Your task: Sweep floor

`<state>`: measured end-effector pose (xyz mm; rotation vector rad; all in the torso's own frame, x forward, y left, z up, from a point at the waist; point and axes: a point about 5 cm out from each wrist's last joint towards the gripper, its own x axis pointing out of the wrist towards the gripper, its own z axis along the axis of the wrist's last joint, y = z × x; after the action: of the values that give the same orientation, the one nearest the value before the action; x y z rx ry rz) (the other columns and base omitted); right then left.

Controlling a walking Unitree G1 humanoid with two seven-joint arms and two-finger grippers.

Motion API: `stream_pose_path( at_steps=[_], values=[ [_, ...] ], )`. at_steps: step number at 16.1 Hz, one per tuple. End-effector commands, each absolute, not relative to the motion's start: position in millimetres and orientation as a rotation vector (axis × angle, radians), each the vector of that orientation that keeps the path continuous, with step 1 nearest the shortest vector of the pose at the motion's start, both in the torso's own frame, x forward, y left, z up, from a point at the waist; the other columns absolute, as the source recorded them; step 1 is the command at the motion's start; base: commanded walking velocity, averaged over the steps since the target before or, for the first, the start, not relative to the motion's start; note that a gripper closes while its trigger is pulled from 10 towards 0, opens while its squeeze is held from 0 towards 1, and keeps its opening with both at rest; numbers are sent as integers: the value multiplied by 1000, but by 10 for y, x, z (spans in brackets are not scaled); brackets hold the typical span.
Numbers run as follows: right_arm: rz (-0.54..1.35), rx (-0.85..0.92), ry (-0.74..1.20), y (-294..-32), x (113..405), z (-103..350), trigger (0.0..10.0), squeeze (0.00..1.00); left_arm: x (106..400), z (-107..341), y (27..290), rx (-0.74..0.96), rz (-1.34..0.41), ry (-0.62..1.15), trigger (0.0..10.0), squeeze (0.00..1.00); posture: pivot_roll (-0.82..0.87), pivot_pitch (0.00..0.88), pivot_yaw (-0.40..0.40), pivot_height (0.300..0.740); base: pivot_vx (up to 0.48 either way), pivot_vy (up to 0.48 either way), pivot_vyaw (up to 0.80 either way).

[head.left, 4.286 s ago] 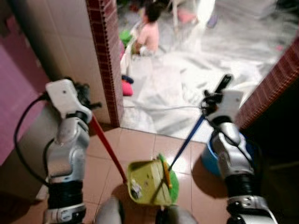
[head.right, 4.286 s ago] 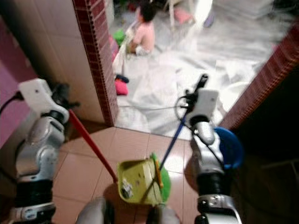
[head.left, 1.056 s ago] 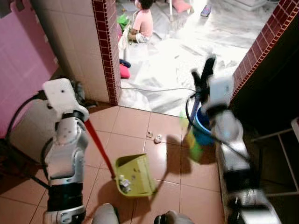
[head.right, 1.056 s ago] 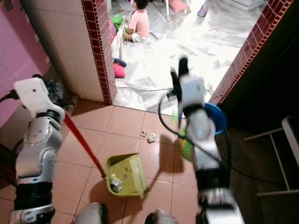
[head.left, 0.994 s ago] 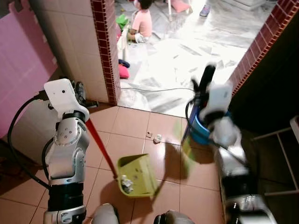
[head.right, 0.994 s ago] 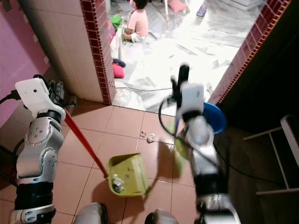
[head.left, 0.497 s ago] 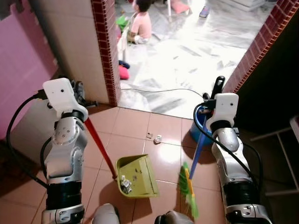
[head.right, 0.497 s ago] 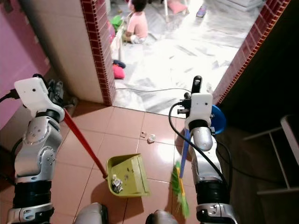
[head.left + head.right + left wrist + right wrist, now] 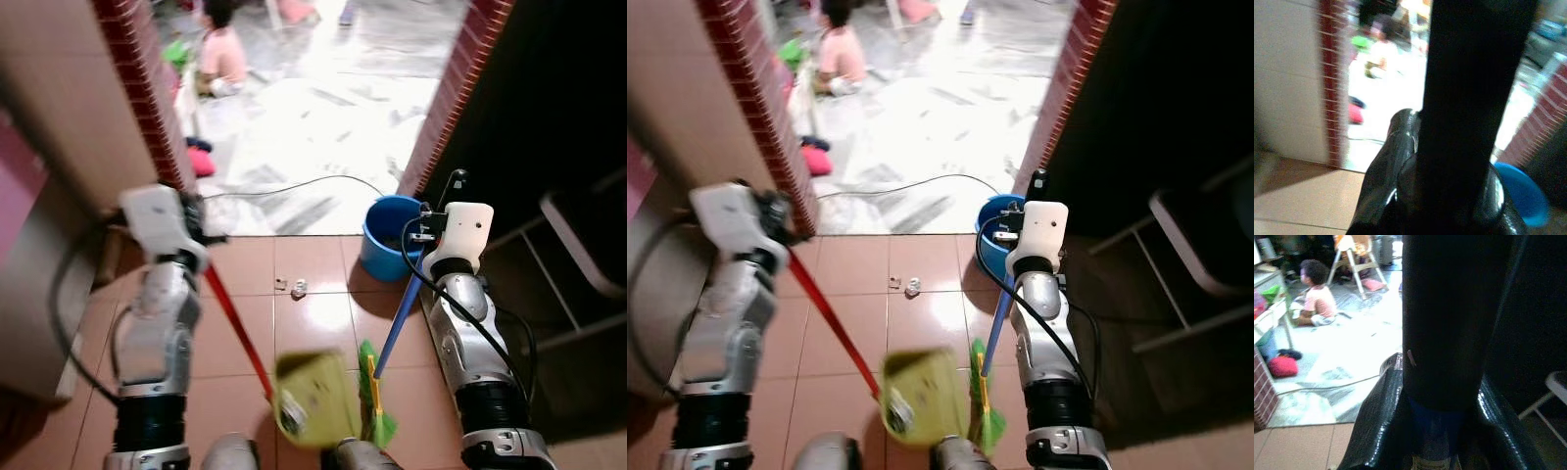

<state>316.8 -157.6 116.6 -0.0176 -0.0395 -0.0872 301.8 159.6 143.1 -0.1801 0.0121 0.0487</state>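
A tiled floor [image 9: 245, 264] of terracotta squares meets a bright marble room through a brick-edged doorway [image 9: 460, 88] at twelve o'clock, where a person [image 9: 223, 54] in pink sits on the ground. At one o'clock a blue bucket [image 9: 390, 235] stands just beside the threshold. The right gripper [image 9: 1442, 396], at three o'clock, is clamped around the blue handle of a green broom [image 9: 374, 392], whose bristles rest on the tiles at six o'clock. The left gripper [image 9: 1449, 186], at nine o'clock, grips the red handle of a yellow-green dustpan [image 9: 313, 397], which sits just beside the broom head with bits of litter inside. Two small scraps [image 9: 292, 287] lie on the tiles near the centre, between the arms.
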Motion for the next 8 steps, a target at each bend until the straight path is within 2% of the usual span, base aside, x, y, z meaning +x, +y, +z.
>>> stream_pose_path(
  at_steps=[1,8],
  values=[
    [-81,-21,-45,-1542,3177,1178,10000,0,3029,1488,1632,-165,48,-10,10000,0,-1,27,5,740,0,458,-800],
    [-56,21,-71,-1474,3236,1225,10000,0,3162,1554,1601,-80,1,-28,10000,0,-1,33,-6,740,0,471,-780]
  ],
)
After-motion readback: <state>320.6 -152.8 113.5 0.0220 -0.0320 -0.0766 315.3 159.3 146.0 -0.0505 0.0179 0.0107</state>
